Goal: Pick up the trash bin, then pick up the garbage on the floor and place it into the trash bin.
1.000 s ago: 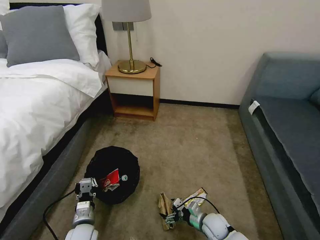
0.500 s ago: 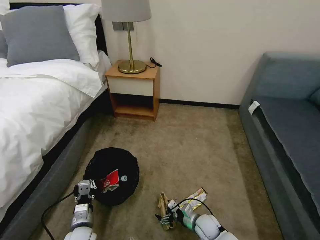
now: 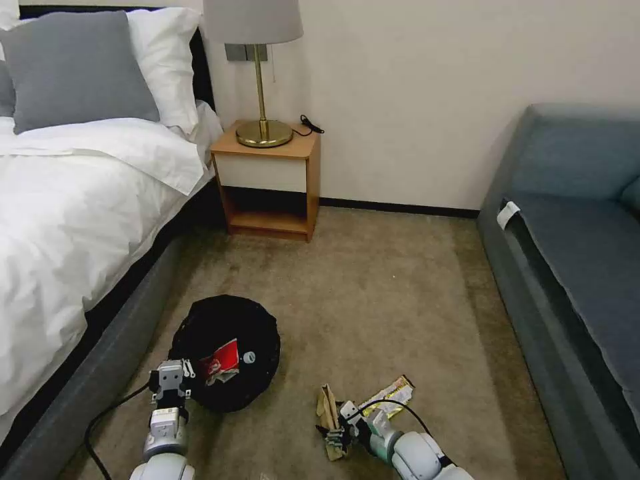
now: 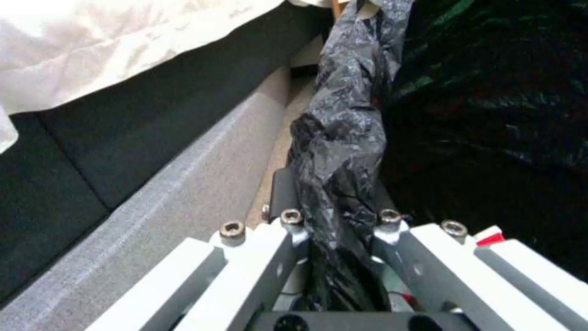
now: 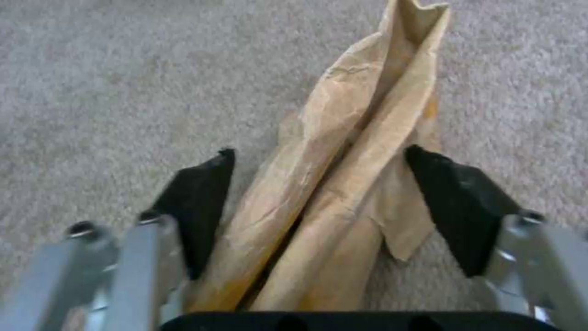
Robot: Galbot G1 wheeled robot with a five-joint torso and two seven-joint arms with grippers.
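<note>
The trash bin, lined with a black bag, stands on the carpet beside the bed. A red-white packet and a clear bottle's white cap lie inside it. My left gripper is shut on the bin's left rim, with the bag's fold pinched between its fingers. My right gripper is low over the carpet and open. Its black pads stand on either side of the brown crumpled wrapper, which lies on the floor. A silver-yellow foil wrapper lies just right of it.
The bed with its grey base runs along the left, close to the bin. A wooden nightstand with a brass lamp stands at the back wall. A grey sofa lines the right side. Open carpet lies between.
My right gripper has moved lower and a little left, over the brown wrapper. The left gripper and bin have shifted slightly toward me.
</note>
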